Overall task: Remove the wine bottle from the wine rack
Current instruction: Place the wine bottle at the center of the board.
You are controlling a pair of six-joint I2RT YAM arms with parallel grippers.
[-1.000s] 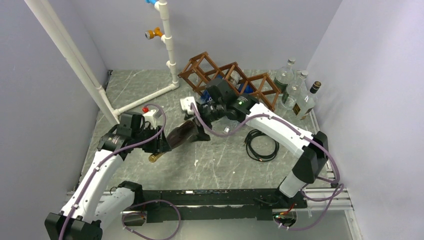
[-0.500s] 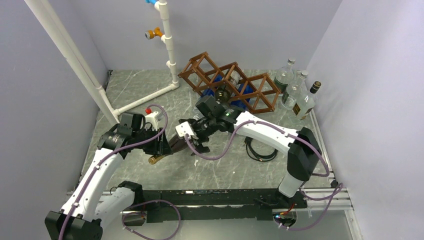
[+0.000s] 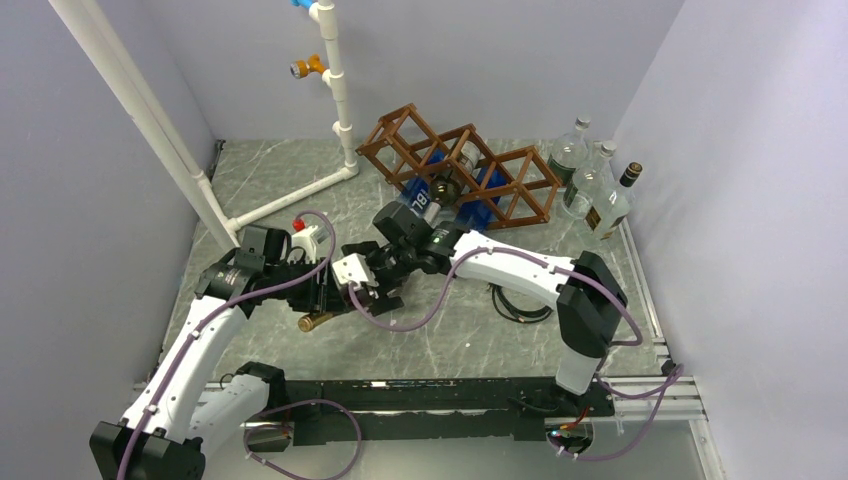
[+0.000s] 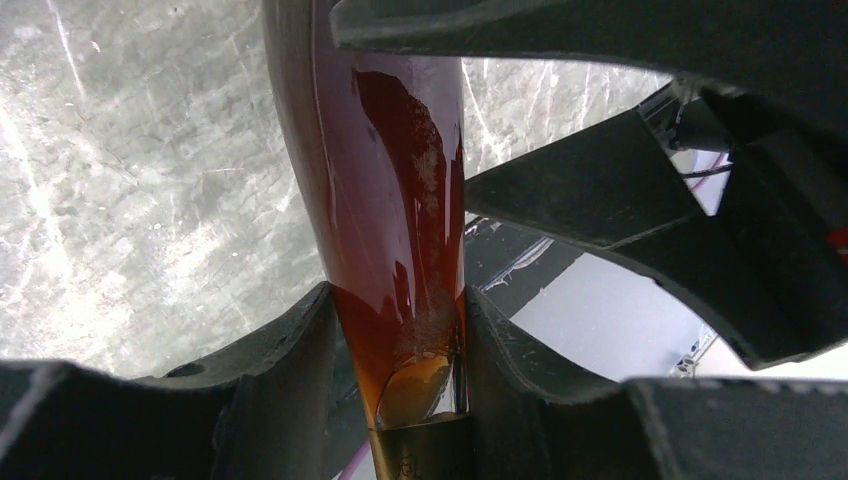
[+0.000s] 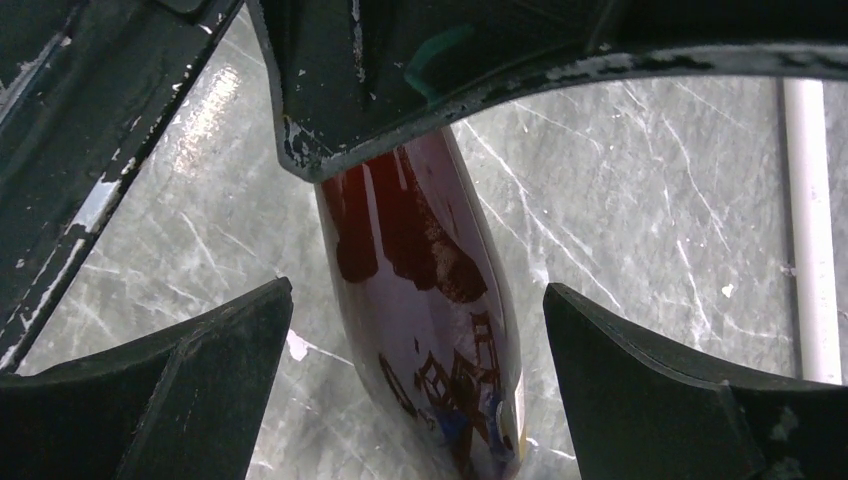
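Left pincer [image 4: 400, 345]: shut tight on the thin neck of the wine bottle [image 4: 385, 170], with one black finger [image 4: 290, 350] pressed on each side. Right pincer [image 5: 420, 385]: wide open around the fat part of the bottle, with a strip of table showing in both gaps, so not touching the glass.

Seen only from above: the whole place. Bottle out of the wine rack [image 3: 460, 170], held well above the table [image 3: 450, 335] between the two arms, in front of the rack and apart from it. Gold cap [image 3: 315, 321] pointing to the near left. Most of the bottle hidden there under both pincers. Not lying on the table but held well above it. Inside the rack, another bottle [image 3: 432, 195] with a blue label. In the far right corner, three glass bottles [image 3: 580, 180]. By the right arm, a loop of black cable [image 3: 525, 290]. At the back left, a white pipe frame [image 3: 335, 100].

Seen only from the wrists: dark red-brown glass, smooth and shiny, round, getting thinner toward the gold end. Small criss-cross shapes mirrored in the glass near the right pincer. Chipped, scratched paint on the black parts there.

Rack: brown wooden sticks making diamond-shaped holes. Table: grey, like stone, with thin white lines.
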